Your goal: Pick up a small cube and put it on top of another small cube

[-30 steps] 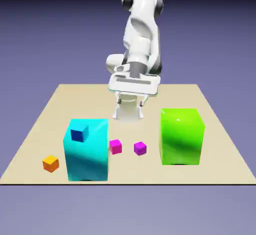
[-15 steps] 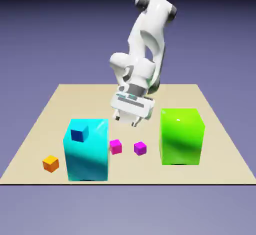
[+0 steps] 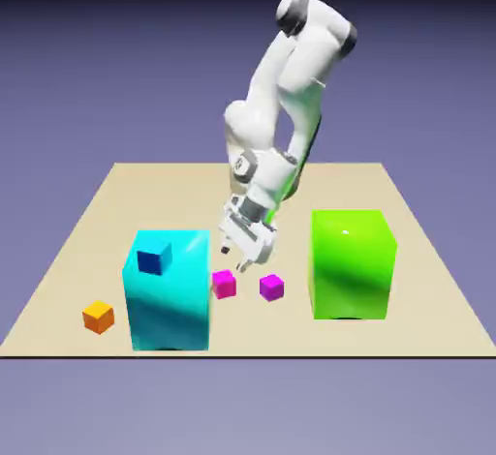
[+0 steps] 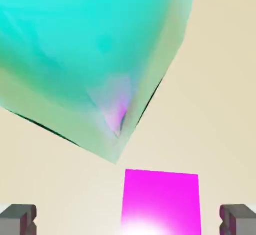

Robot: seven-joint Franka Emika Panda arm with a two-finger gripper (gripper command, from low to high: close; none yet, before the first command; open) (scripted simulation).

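While my jaws hang wide open just above the pink cube point(image 4: 161, 199), it sits on the tabletop point(image 3: 426, 279) beside the cyan block point(image 3: 170, 293). Nothing is grabbed yet. The navy cube point(image 3: 153, 260) waits.

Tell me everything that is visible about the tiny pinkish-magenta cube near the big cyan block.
The pinkish-magenta cube is tiny, plain and glossy, with a bright glare on its near face in the hand view. It sits flat on the beige table, close beside the large cyan block, with a purple-violet tiny cube on its other side. The open claw hangs just above it; the cube shows between its fingertips, which do not touch it.
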